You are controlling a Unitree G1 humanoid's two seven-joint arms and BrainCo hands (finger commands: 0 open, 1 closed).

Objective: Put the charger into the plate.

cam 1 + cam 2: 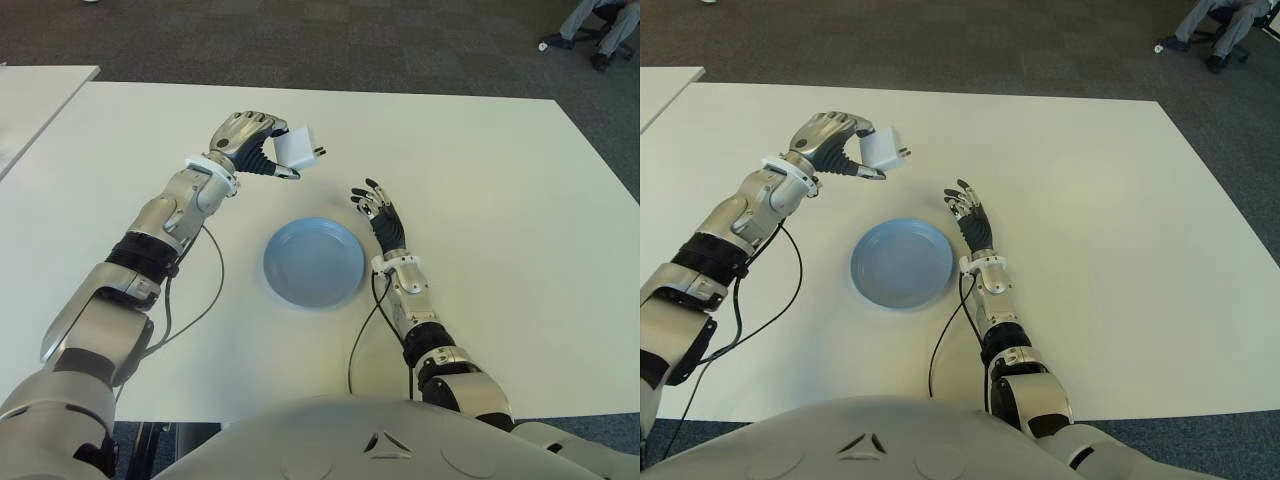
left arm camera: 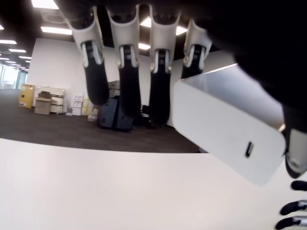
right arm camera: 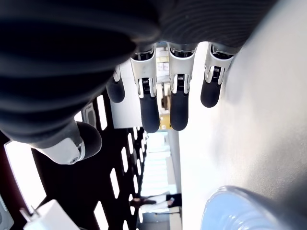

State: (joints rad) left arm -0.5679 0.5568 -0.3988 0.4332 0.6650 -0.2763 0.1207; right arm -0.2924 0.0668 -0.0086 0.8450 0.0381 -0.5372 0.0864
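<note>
Plate (image 1: 313, 262) near centre of bench (image 1: 500, 200), empty. Left hand (image 1: 248, 143) grips charger (image 1: 296, 148) in the air, beyond plate. Right hand (image 1: 378, 210) open, idle, just right of plate. Pickup done; carry over and release left.

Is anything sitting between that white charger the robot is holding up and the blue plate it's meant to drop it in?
Nothing visible does. The left hand holds the charger above the table, beyond the plate, which holds nothing. The open right hand shows beside the plate's right rim, off the direct line.
</note>
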